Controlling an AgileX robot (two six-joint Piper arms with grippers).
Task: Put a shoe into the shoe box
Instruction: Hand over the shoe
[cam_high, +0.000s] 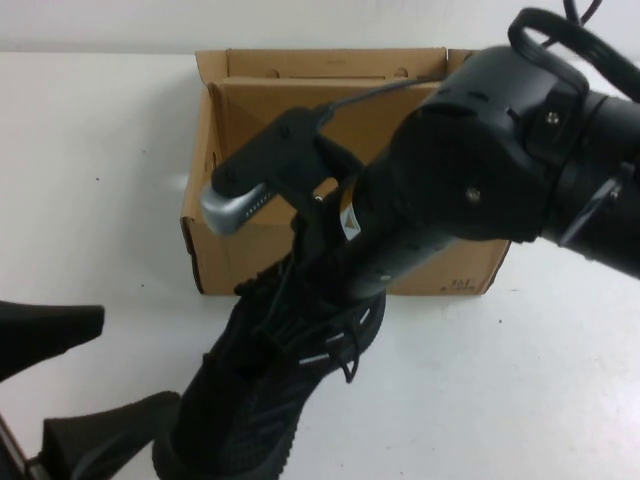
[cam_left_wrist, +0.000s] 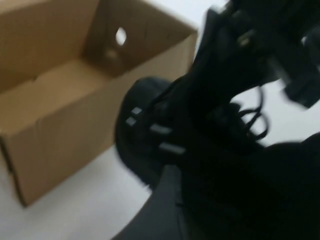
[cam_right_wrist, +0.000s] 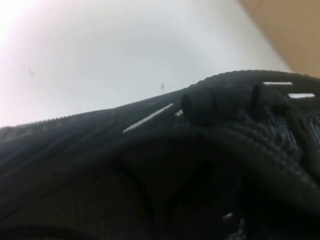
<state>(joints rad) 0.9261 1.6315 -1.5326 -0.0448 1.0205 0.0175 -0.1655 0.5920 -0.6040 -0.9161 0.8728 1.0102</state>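
The black knit shoe (cam_high: 262, 392) is held tilted above the white table, its toe toward the front wall of the open brown shoe box (cam_high: 250, 245). My right gripper (cam_high: 300, 265) comes in from the right, is buried in the shoe's laced top and is shut on it. The right wrist view is filled by the shoe's collar and white dashes (cam_right_wrist: 150, 165). My left gripper (cam_high: 140, 362) is open at the bottom left, just left of the shoe's near end. The left wrist view shows the shoe (cam_left_wrist: 165, 140) beside the box (cam_left_wrist: 55, 140).
The right arm's bulky black body (cam_high: 490, 150) hangs over the box's right half and hides it. The box's back flap (cam_high: 320, 62) stands up. White table lies left and right of the shoe.
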